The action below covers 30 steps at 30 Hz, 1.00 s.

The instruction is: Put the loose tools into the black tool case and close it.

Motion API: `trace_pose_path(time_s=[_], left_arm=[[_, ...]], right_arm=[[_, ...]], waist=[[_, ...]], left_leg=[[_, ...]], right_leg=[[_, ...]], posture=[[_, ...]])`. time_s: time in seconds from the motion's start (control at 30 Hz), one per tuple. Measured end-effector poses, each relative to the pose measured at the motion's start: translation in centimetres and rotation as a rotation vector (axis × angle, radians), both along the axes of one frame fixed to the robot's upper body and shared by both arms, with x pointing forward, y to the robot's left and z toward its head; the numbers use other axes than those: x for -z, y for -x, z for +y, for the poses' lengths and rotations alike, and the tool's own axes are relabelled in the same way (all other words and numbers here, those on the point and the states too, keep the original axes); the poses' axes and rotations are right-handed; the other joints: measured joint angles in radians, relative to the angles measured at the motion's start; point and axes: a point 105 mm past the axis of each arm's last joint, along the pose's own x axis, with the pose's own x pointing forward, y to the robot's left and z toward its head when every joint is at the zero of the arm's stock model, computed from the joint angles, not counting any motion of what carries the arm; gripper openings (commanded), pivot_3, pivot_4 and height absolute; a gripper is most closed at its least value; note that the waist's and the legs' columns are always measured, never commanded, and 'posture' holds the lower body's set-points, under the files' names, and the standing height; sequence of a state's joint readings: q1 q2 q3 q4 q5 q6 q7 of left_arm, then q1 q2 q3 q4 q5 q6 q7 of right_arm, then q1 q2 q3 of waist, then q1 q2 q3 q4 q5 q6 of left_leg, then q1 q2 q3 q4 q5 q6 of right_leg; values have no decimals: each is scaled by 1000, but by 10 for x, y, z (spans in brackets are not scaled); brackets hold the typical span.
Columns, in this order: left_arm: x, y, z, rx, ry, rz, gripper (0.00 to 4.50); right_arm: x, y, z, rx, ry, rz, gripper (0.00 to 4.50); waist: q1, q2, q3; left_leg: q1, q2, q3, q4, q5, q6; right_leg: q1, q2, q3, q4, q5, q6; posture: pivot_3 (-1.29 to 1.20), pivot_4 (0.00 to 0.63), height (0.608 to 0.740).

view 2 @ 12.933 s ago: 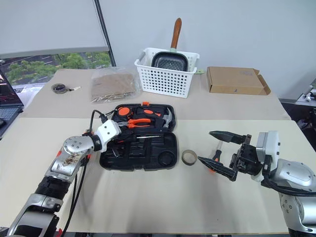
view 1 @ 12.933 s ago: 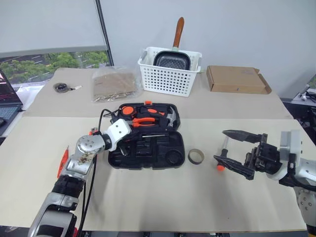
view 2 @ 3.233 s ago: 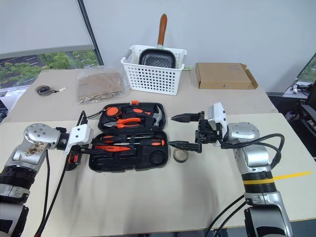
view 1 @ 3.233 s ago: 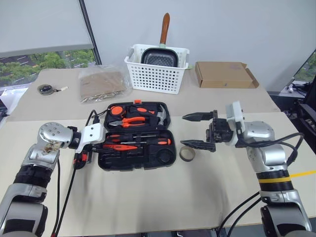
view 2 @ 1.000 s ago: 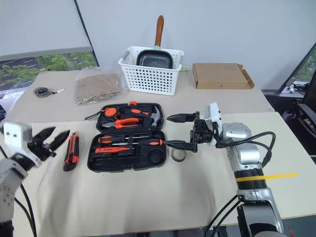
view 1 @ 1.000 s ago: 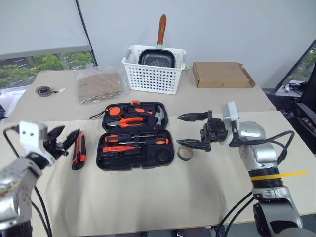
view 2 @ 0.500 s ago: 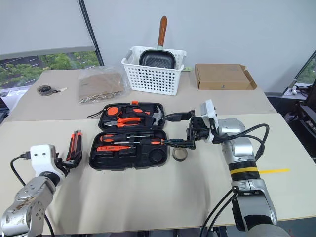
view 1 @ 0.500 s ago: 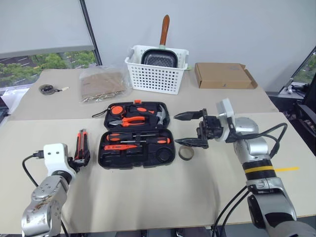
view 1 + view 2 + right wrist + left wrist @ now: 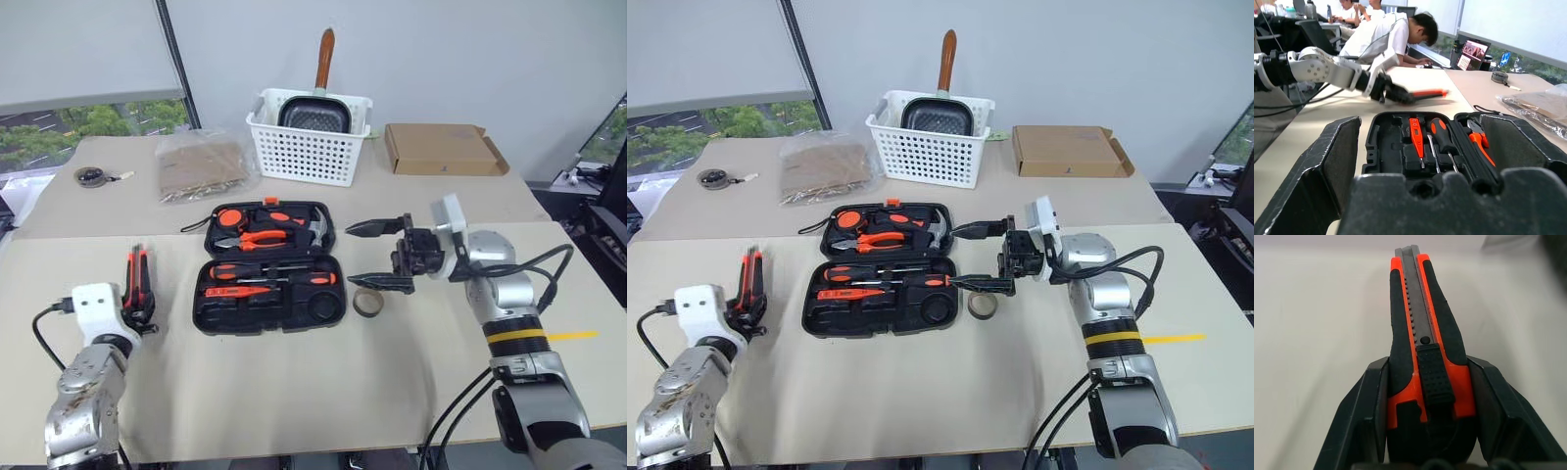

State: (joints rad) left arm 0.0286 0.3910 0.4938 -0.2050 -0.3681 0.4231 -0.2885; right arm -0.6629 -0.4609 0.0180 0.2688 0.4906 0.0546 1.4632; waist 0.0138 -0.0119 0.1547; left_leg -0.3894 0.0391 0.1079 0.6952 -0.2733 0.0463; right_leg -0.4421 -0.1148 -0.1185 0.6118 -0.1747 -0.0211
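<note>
The black tool case (image 9: 284,311) lies open mid-table. Two orange-and-black screwdrivers (image 9: 279,272) and a slim red tester (image 9: 235,291) rest in its front half; pliers and a hammer sit in the lid. Left of the case, my left gripper (image 9: 138,305) is shut on the orange-black utility knife (image 9: 131,269), its fingers (image 9: 1366,406) pressed against both sides of the handle. The greyish tape roll (image 9: 369,305) lies on the table at the case's right front corner. My right gripper (image 9: 375,256) hangs open well above the table, pointing at the case, with nothing between its fingers.
At the back stand a white perforated basket (image 9: 312,147) holding a pan, a flat cardboard box (image 9: 443,149) and a clear bag of brown material (image 9: 201,166). A round grey gadget (image 9: 91,176) lies far back left. People (image 9: 1396,34) sit at desks beyond the table's left side.
My left gripper came down beside the utility knife and shut on its handle; the knife now sits a little farther left of the case. The right arm moved a little toward the case.
</note>
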Motion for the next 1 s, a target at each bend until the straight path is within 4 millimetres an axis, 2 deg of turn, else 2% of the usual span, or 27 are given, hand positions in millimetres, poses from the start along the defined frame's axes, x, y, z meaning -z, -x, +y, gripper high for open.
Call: trace_pose_path(time_s=[0.1, 0.17, 0.23, 0.4, 0.6, 0.67, 1.0], left_arm=[[-36, 0, -28, 342, -73, -116, 1797], [-47, 2, -46, 538, -166, -138, 1797], [-45, 4, -60, 718, -251, -103, 1797], [-22, 9, -88, 1128, -438, 44, 1797], [-3, 9, -99, 1389, -566, 149, 1797], [-5, 5, -103, 1456, -606, 154, 1797], [-6, -12, -112, 1585, -703, 201, 1797]], right_arm=[[-1, 0, 0, 5, 0, -3, 4500], [-1, -1, -1, 8, -1, -3, 4500], [0, -1, -1, 11, -1, -1, 4500], [0, -1, -3, 21, 3, -1, 4500], [2, 0, -6, 42, 6, -2, 4500], [4, 2, -10, 53, 13, -3, 4500], [0, 2, -16, 86, 22, -23, 4500]], waist=[[2, 0, 0], [0, 0, 0], [-2, 1, 0], [-2, 1, 0], [-2, 1, 0], [-1, 1, 0], [-3, 1, 0]], left_leg=[[-1, 0, 0, 0, -3, -3], [-1, 0, 1, 0, -3, -2], [-1, 0, 2, 0, -3, -2], [-1, 1, 2, 0, 1, 3], [-1, 1, 3, -1, 1, 5], [-1, 1, 3, -1, 1, 5], [-1, 1, 4, 0, 1, 6]], right_leg=[[0, 0, -1, -1, 0, 0], [0, 0, -1, -1, -1, 1], [0, 1, -1, -1, -4, 6], [-1, 2, -2, 0, -5, 6], [-2, 2, -2, -1, -5, 6], [-1, 2, -2, -1, -5, 6], [-1, 2, -1, -1, -5, 7]], posture=[[0, 150, 700], [0, 150, 700], [0, 150, 700], [0, 150, 700], [0, 150, 700], [0, 150, 700], [0, 150, 700]])
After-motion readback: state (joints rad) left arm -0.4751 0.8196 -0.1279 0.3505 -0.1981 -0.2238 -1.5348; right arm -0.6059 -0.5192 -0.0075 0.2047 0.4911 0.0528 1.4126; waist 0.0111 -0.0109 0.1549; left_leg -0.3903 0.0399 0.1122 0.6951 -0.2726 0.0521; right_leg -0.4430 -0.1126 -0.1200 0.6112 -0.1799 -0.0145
